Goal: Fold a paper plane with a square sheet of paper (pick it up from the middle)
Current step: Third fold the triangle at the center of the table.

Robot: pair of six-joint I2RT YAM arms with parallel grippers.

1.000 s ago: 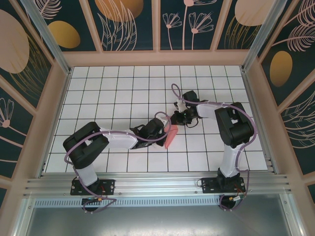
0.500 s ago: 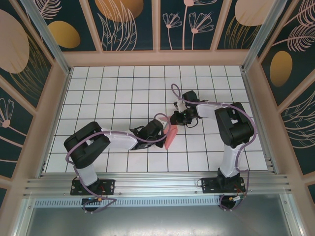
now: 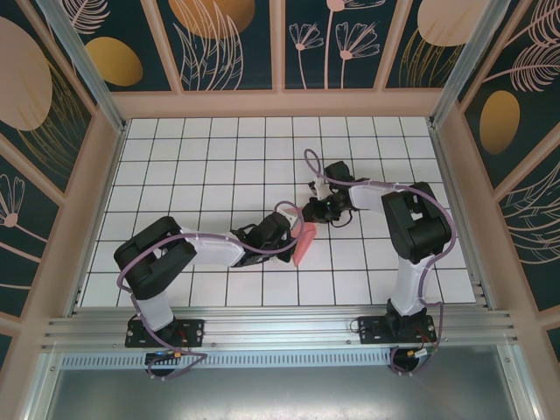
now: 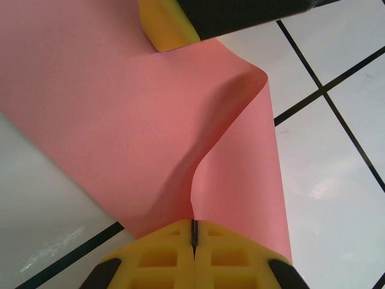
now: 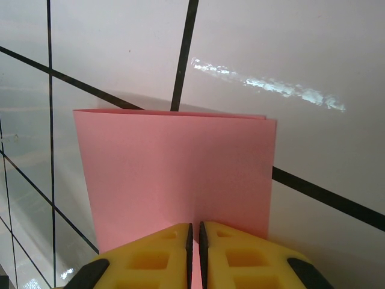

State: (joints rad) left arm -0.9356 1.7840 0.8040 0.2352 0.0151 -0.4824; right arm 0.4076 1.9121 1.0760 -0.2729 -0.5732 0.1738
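The square sheet of paper (image 3: 303, 246) is salmon pink and folded over, standing as a narrow strip on the white tiles near the table's middle. My left gripper (image 3: 291, 238) comes at it from the left and is shut on it. In the left wrist view the yellow jaws (image 4: 194, 232) pinch the paper (image 4: 120, 108) where its two layers meet in a curved fold. My right gripper (image 3: 310, 213) reaches in from the far right. Its jaws (image 5: 194, 233) stand a hair apart with the paper (image 5: 174, 168) between them. Its yellow fingers (image 4: 165, 24) straddle the sheet's far end.
The white gridded table (image 3: 201, 157) is walled by a wooden frame with dark floral panels (image 3: 232, 44). A metal rail (image 3: 280, 328) runs along the near edge by the arm bases. Purple cables loop over both arms.
From above, the pink strip looks about as wide as a second ago. The right gripper has stayed in place. The left arm has barely moved.
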